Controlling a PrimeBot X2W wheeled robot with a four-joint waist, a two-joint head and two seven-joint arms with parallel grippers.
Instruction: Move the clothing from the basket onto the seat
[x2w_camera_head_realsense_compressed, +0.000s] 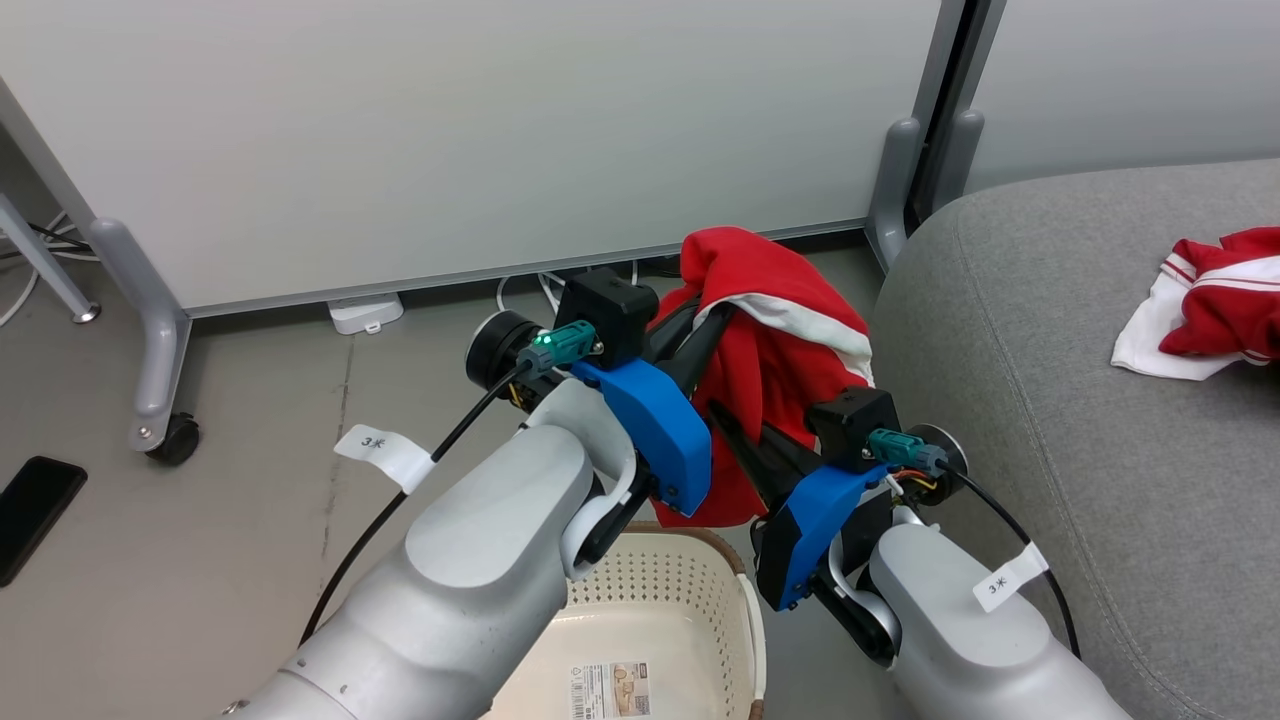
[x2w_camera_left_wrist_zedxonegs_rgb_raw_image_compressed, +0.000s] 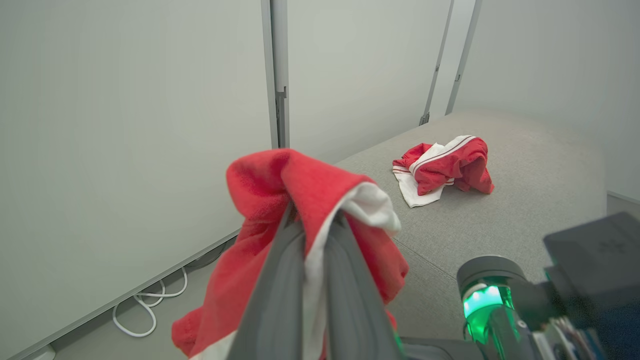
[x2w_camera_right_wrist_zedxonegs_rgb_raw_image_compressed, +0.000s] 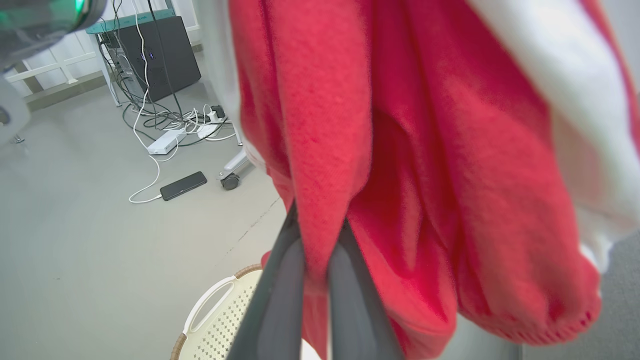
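Grips a red garment with both arms, up in the air over the cream perforated basket and near the rounded edge of the grey sofa. Clamps the left gripper on a fold high in the cloth, where a white stripe crosses the red. In the left wrist view, presses the two dark fingers of that gripper close together with a white strip of the garment caught between them and red fabric draped over the tips. Clamps the right gripper lower down on the same piece. In the right wrist view, squeezes a red fold of the garment between the narrow jaws of that gripper and lets the rest hang in a heavy bunch to the right. Leaves the hem hanging close over the basket's brown rim; cannot tell whether touching.

Stands the basket on the grey floor just beside the sofa, with a printed label showing on its bottom. Keeps a second red garment, with white panels and stripes, crumpled on the sofa cushion, well apart from the held one.

Elsewhere: a dark phone flat on the floor, a white partition on a castor foot, and white cables along its base
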